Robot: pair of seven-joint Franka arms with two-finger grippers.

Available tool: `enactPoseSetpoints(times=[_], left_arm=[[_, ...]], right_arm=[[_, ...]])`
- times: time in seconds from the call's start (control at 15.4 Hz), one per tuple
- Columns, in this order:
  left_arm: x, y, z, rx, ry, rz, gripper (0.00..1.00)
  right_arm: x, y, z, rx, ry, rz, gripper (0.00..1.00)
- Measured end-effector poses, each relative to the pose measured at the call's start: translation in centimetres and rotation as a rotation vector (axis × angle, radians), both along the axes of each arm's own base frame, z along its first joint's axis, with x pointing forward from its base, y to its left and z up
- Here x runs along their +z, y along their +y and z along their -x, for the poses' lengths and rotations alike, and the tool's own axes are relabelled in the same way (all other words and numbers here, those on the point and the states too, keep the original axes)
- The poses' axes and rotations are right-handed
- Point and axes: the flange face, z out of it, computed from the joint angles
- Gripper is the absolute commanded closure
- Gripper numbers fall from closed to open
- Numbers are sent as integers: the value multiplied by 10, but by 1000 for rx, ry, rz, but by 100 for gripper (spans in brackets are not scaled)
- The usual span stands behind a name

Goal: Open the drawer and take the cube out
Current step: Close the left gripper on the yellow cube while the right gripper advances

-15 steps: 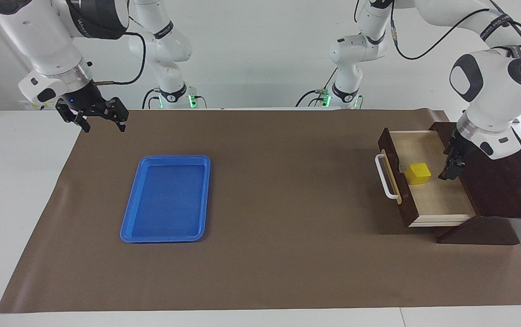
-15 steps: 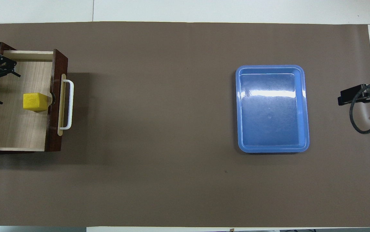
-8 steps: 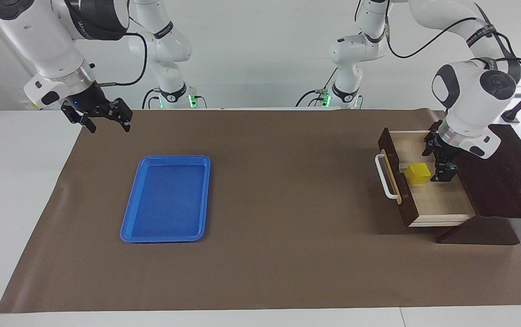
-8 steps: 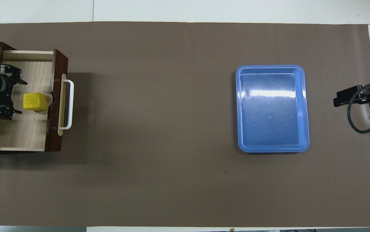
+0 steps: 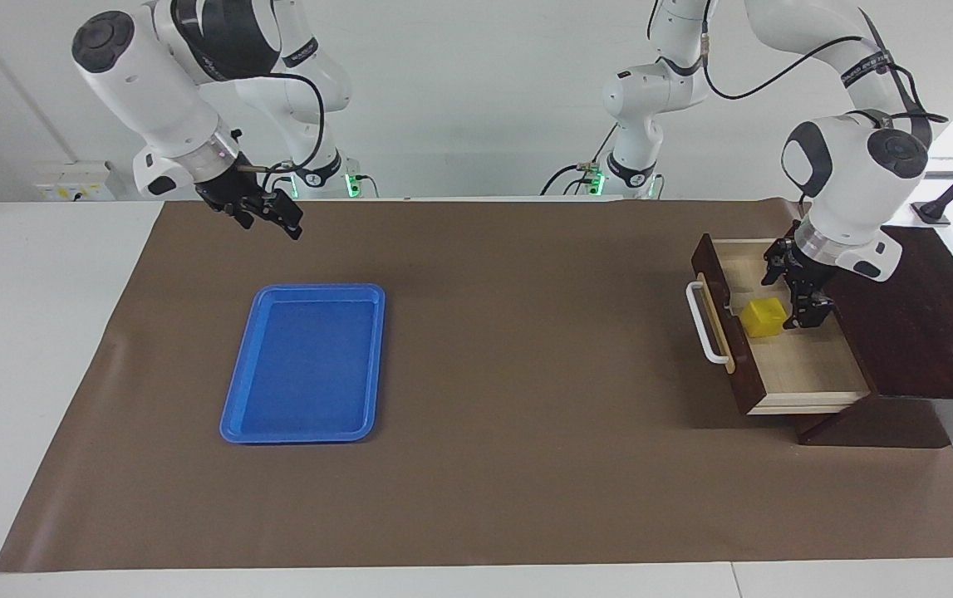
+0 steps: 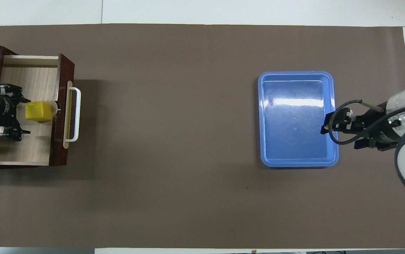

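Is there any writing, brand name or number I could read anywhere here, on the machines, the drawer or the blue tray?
Dark bands on both arms carry pale lettering, too small to read.
Drawer, yellow cube, blue tray and brown mat: no writing visible.

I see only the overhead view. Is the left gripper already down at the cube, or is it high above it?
Observer: In the facing view the left gripper is low inside the drawer. Its fingers are open beside the cube, not shut on it.
Operator: Does the right gripper touch the tray?
Observer: No. The right gripper hangs in the air well above the edge of the blue tray.
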Motion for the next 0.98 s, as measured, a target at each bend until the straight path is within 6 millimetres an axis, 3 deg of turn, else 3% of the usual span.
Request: enactPoseSetpoints(times=[0.33,0.39,0.46,0.52,0.59,0.85,0.98], left_arm=[[-1,-3,0,25,-8,48,1],[-1,-4,0,27,-9,54,19],[-1,-5,0,29,-9,56,52],[-1,-5,0,37,-9,57,93],[-1,-5,0,48,-10,58,100],[3,-5,-1,66,-11,59,100],[18,-8,-4,72,9,63,100]], right_arm=[[-18,15,7,-139,66,-39,0],[-19,15,8,-157,75,-45,0],[-21,17,8,-180,85,-53,0],[-24,18,8,-202,92,-64,0],[-26,21,8,-217,95,-71,0],[-42,50,9,-272,99,-60,0],[-49,63,8,-311,114,-81,0]])
